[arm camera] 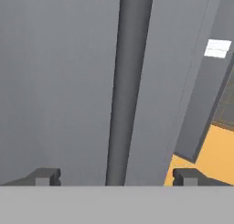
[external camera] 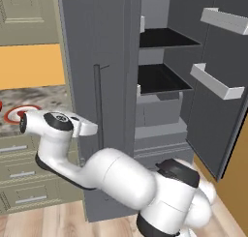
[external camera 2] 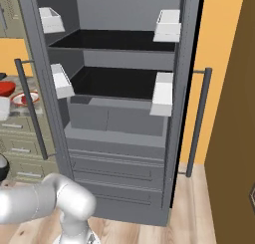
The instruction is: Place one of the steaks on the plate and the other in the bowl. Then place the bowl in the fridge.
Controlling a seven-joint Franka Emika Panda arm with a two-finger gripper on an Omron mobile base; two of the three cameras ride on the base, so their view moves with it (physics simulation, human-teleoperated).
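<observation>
The fridge (external camera 2: pixel 119 113) stands with both doors swung open, dark shelves (external camera 2: pixel 117 81) and white door bins (external camera 2: pixel 163 93) bare inside. Left of the fridge, on the bench (external camera: pixel 29 98), sits the plate (external camera: pixel 22 112) with its red rim; the red bowl (external camera 2: pixel 6 88) lies beside it. The fingers (arm camera: pixel 116 176) are spread wide, released, straddling the fridge's left door handle (arm camera: pixel 128 86) without gripping it.

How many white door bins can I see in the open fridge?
4 in the right base view: two white door bins on the left door, two on the right door. Others may be hidden.
</observation>
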